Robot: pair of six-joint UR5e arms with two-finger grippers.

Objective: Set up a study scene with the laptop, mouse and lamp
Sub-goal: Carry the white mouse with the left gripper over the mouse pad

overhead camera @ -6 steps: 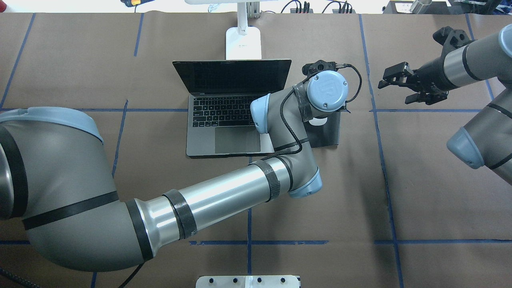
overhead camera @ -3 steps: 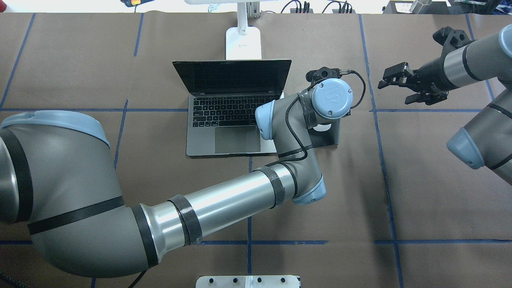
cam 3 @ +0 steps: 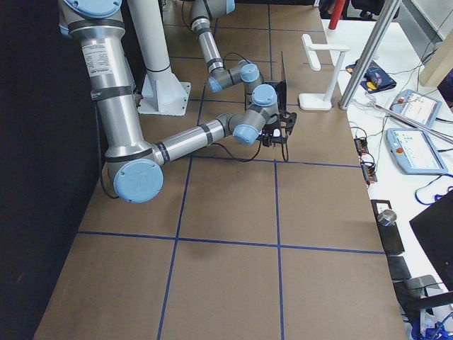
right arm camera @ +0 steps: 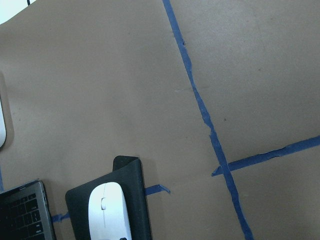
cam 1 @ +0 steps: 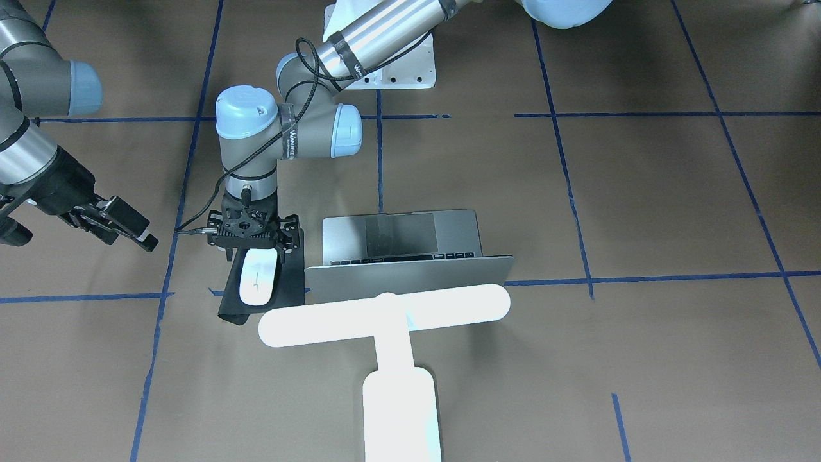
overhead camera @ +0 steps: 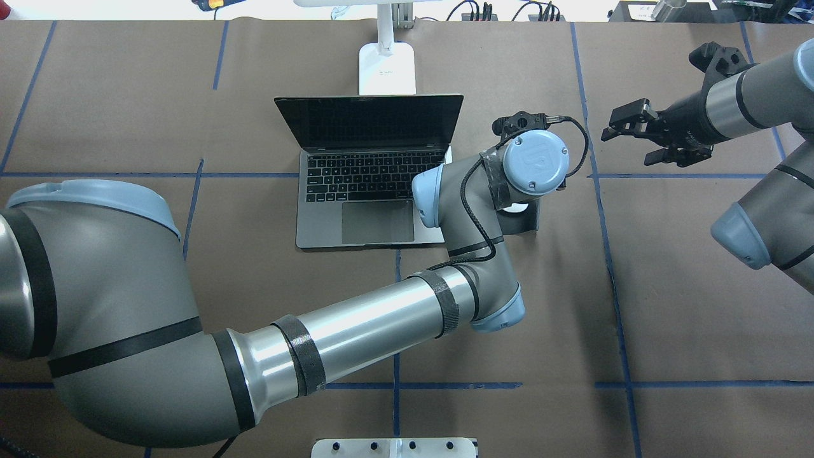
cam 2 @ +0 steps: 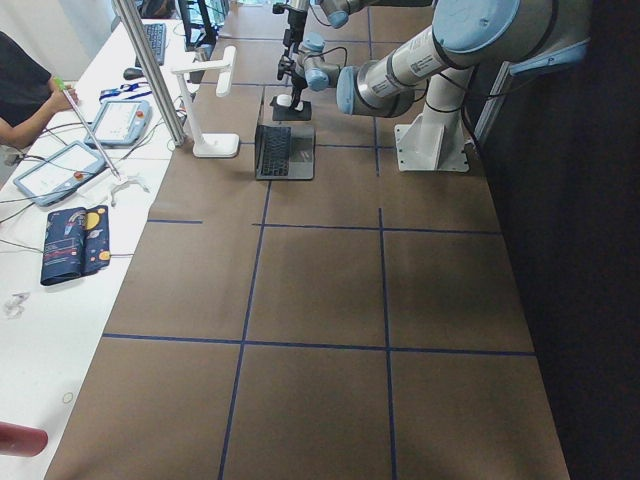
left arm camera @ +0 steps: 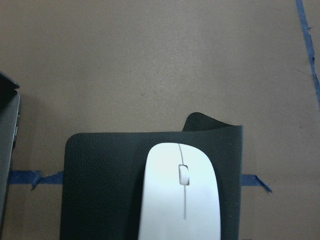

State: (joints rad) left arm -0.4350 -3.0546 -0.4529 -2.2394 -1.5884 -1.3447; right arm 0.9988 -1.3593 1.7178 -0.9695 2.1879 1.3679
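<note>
While mouse (cam 1: 258,276) lay on black mat (cam 1: 290,287) beside laptop (cam 1: 410,234), left gripper (cam 1: 256,253) hung over it, spread, empty; right gripper (overhead camera: 629,143) likewise, well apart. Mouse likely light, glossy, slippery: pinch long sides.

Brown paper (overhead camera: 699,286) covers the table, cut into large squares by blue tape (overhead camera: 699,385) — torn in places. A white bench (cam 2: 50,330) with a metal pole (cam 2: 150,70) runs along one side — opposite, a dark backdrop (cam 2: 600,300).
</note>
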